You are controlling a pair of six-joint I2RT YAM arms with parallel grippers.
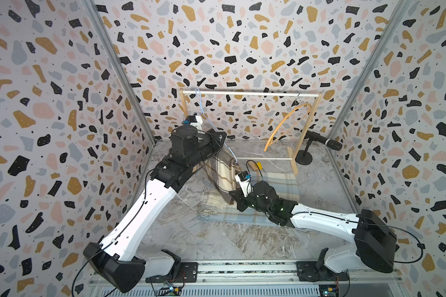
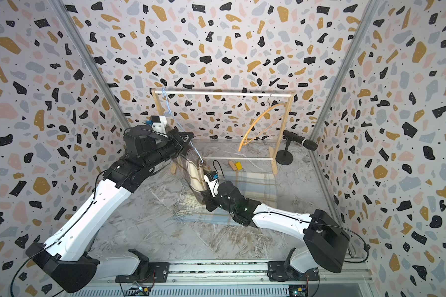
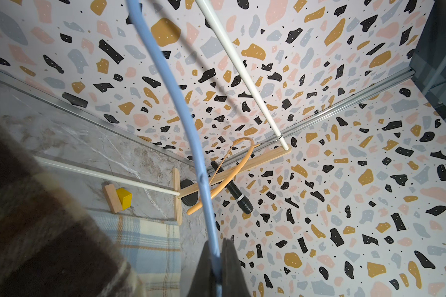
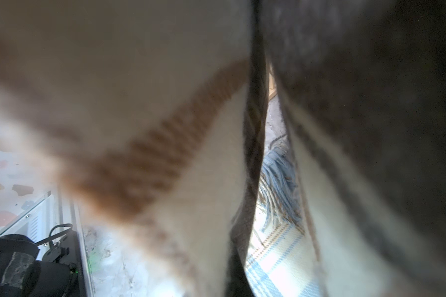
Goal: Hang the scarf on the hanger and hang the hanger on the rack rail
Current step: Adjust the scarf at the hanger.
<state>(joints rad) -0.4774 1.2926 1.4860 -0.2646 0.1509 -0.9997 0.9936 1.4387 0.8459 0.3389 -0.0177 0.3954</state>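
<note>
My left jaws are closed on the blue hanger [image 3: 188,123], whose hook is on the rack [image 1: 250,93] rail, and they pull it out tilted in front of the rack. The brown scarf [image 1: 222,177] lies over the low end of the hanger, and my right jaws are closed on its fold, just in front of the rack. I think the slope is the danger: if I let go now, the scarf can slide off, or my pull can lift the hook from the rail.
</note>
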